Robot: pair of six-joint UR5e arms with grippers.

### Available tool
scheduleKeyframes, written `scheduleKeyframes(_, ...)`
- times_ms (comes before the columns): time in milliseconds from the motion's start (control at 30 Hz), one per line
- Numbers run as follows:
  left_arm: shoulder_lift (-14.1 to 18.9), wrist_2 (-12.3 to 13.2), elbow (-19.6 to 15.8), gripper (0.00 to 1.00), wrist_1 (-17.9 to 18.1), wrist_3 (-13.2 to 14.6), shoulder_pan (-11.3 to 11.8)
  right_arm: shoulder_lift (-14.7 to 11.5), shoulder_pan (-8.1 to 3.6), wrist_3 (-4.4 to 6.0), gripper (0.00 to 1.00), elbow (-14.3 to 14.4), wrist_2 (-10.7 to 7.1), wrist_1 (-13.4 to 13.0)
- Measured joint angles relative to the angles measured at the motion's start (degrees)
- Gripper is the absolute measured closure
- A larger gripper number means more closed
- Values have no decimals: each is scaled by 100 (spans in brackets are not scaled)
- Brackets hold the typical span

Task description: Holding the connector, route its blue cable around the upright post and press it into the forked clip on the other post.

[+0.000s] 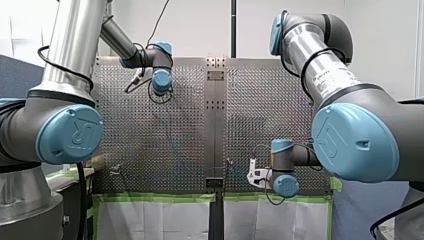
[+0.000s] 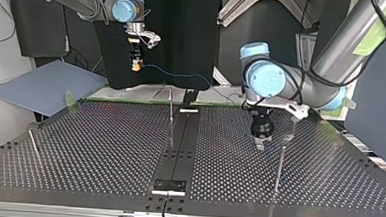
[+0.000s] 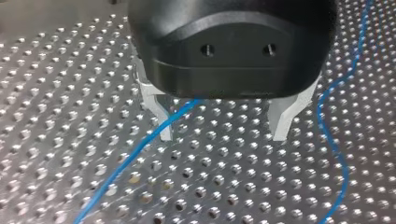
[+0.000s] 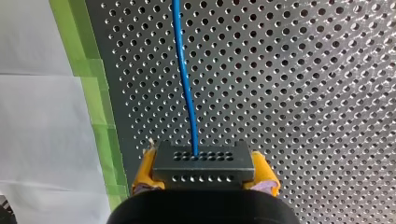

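Observation:
My right gripper has its yellow pads shut on the black connector. The blue cable runs straight ahead from it over the perforated table. In the top view this gripper hangs high at the far left, and the cable sags toward the table's middle. My left gripper is open just above the plate, with one stretch of cable beside one finger and another outside the other finger. A thin post stands mid-table and another post stands close to my left gripper.
A third short post stands at the top view's left edge of the table. Green tape lines the table edge beside my right gripper. A dark centre rail splits the plate. A blue-grey sheet lies off the table.

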Motion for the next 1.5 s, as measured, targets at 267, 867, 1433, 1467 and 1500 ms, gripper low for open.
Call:
scheduleKeyframes(267, -29, -17, -292, 1, 217, -4, -18, 1, 8, -3, 98, 0, 0, 4)
scheduleKeyframes(867, -798, -63, -395, 1, 682, 83, -203, -2, 62, -21, 98, 0, 0, 11)
scheduleKeyframes(1433, -1471, -61, -549, 1, 1162, -5, -243, 0, 106, -20, 98, 0, 0, 17)
scheduleKeyframes(1467, -1478, -63, -553, 1, 1167, -10, -243, 0, 109, -20, 98, 0, 0, 18)
scheduleKeyframes(1500, -1488, -66, -556, 1, 1170, -16, -244, 0, 111, -19, 98, 0, 0, 20)
